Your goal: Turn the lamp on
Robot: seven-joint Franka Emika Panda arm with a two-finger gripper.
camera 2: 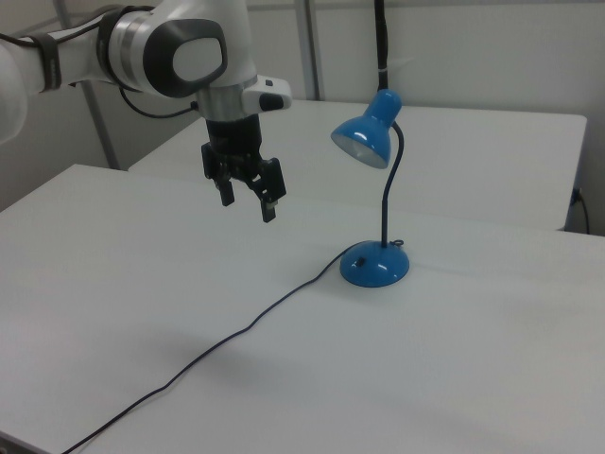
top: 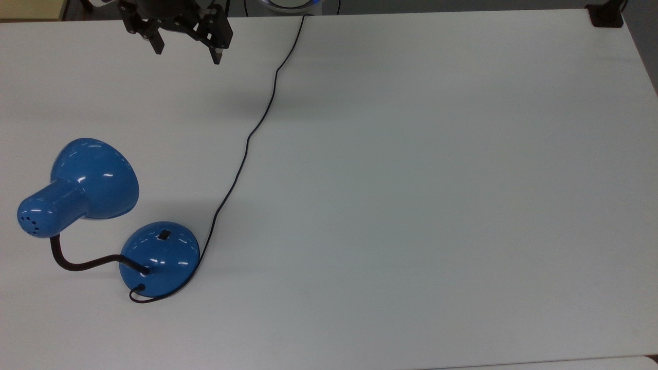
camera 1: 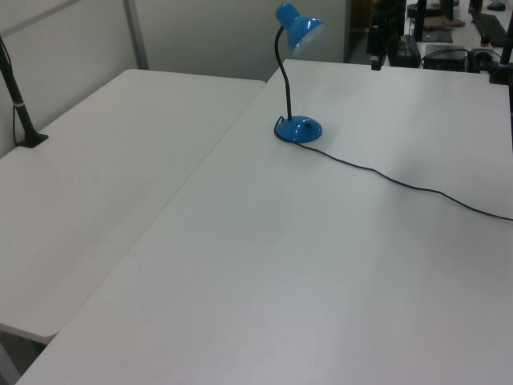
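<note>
The gripper hung with fingers apart, well off the lamp; closing them first would press the switch cleanly.

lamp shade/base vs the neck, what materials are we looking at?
Shade and base: look like painted metal, glossy blue; sharp white highlights on the curved surfaces suggest it, though hard plastic is possible. Gooseneck: matte black, held in a smooth bend, probably a flexible metal tube with dark covering. Switch: small, black, likely plastic.
</note>
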